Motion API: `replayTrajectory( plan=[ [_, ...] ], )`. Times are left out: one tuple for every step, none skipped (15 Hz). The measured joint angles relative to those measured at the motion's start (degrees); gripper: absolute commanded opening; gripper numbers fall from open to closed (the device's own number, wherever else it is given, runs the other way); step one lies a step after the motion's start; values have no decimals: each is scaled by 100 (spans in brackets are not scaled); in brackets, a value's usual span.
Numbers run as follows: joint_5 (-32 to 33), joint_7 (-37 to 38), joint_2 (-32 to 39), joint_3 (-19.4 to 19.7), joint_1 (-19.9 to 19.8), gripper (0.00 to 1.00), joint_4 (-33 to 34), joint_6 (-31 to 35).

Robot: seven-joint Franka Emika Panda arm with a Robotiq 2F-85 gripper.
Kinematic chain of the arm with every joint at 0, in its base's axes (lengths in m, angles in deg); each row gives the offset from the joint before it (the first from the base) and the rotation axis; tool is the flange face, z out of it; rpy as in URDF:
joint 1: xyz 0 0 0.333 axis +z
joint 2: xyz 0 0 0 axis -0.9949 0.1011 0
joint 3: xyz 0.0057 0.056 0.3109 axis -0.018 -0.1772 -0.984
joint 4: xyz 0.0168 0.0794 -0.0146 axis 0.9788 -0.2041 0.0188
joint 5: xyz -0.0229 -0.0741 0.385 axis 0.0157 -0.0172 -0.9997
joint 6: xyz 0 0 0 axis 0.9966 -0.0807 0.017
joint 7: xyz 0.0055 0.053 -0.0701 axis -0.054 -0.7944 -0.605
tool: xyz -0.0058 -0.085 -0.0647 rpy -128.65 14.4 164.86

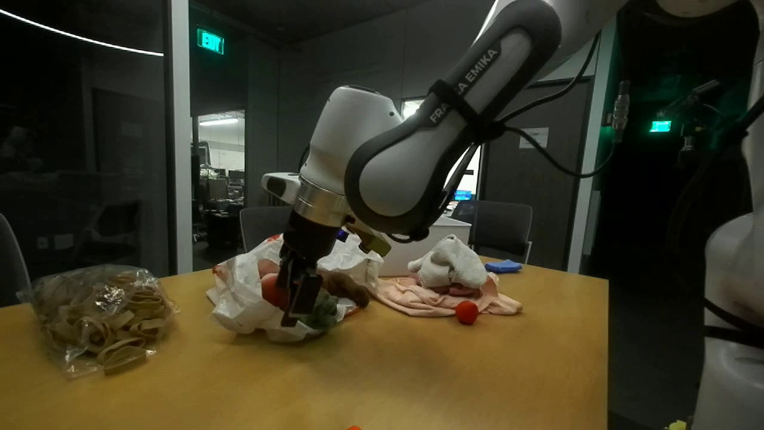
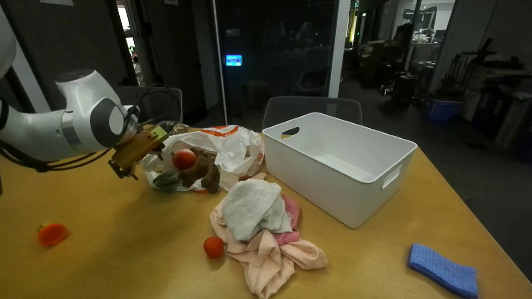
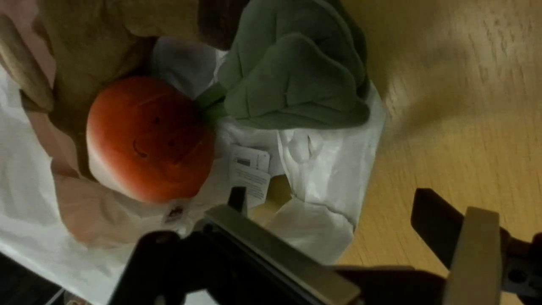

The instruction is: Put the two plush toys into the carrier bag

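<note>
The round red plush toy with a green leafy top (image 3: 150, 140) lies in the mouth of the large crinkled white plastic carrier bag with red-orange print (image 2: 239, 153), its leaves reaching to the bag's edge at the top of the wrist view. Right up against it, in the same mouth, is the dark brown plush toy with long limbs (image 2: 201, 168), which takes up the wrist view's upper left. The black two-fingered gripper (image 3: 332, 199) has its fingers (image 3: 279, 254) spread well apart, tabletop and a corner of the bag showing between them; whether it touches the plastic I can't tell. A clear bag of tan loop-shaped pieces (image 1: 107, 319) sits at the left of an exterior view on the yellowish wooden table (image 1: 430, 370). In an exterior view, a rectangular white plastic bin (image 2: 320, 187) stands right of middle, a blue textured strip (image 2: 442, 270) lies lower right, a small orange object (image 2: 52, 234) lower left. At lower middle, a whitish towelling cloth (image 2: 253, 209) rests on rumpled pale pink fabric (image 2: 266, 261), a small red ball (image 2: 214, 247) just beside.
</note>
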Motion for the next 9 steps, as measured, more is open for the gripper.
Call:
replayTrajectory(
  plan=[
    [-282,-196,45,1,-24,100,-17,43],
    [-626,-449,103,-3,-36,100,-20,66],
    [-977,-715,176,-14,-43,100,-17,89],
    [-1315,-973,252,-39,-50,100,-5,110],
    [-1660,-1244,336,-80,-58,100,16,122],
    [-1955,-1489,422,-124,-68,100,46,128],
    [-2181,-1697,515,-168,-81,75,90,129],
    [-2342,-1864,608,-208,-89,73,147,129],
    [-2441,-1994,693,-242,-94,67,209,131]
  ],
)
